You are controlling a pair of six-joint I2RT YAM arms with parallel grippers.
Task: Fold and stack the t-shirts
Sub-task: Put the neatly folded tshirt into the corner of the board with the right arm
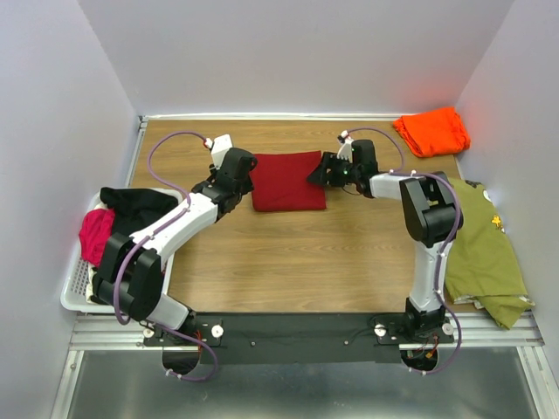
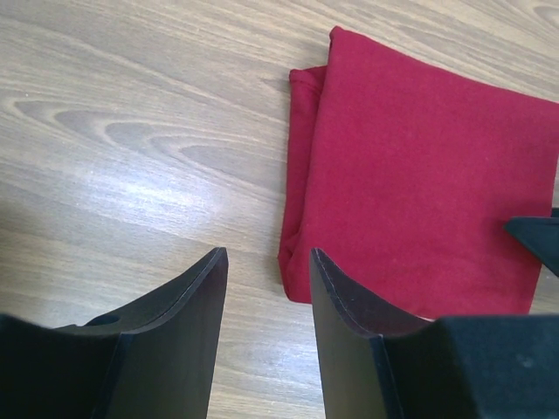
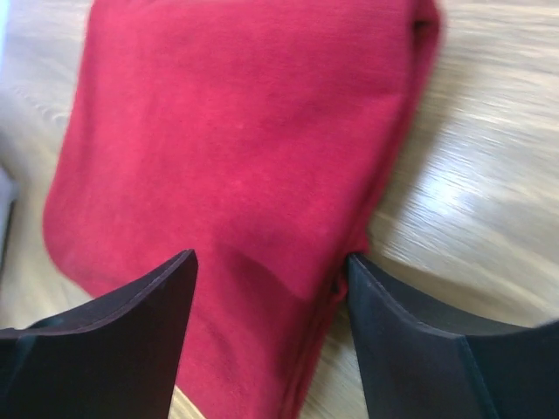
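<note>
A dark red t-shirt point(image 1: 288, 181) lies folded into a rectangle at the middle of the table's far half. An orange t-shirt point(image 1: 431, 131) sits folded at the far right corner. My left gripper point(image 1: 248, 182) hovers at the red shirt's left edge. In the left wrist view it point(image 2: 266, 262) is open over bare wood, with the red shirt point(image 2: 419, 175) just to its right. My right gripper point(image 1: 318, 172) is at the shirt's right edge. In the right wrist view it point(image 3: 271, 266) stands open, straddling the folded edge of the red shirt point(image 3: 236, 131) with cloth between its fingers.
An olive green shirt point(image 1: 482, 249) lies spread along the table's right side. A white basket point(image 1: 74, 292) at the left edge holds black and pink clothes. White walls close in the table on three sides.
</note>
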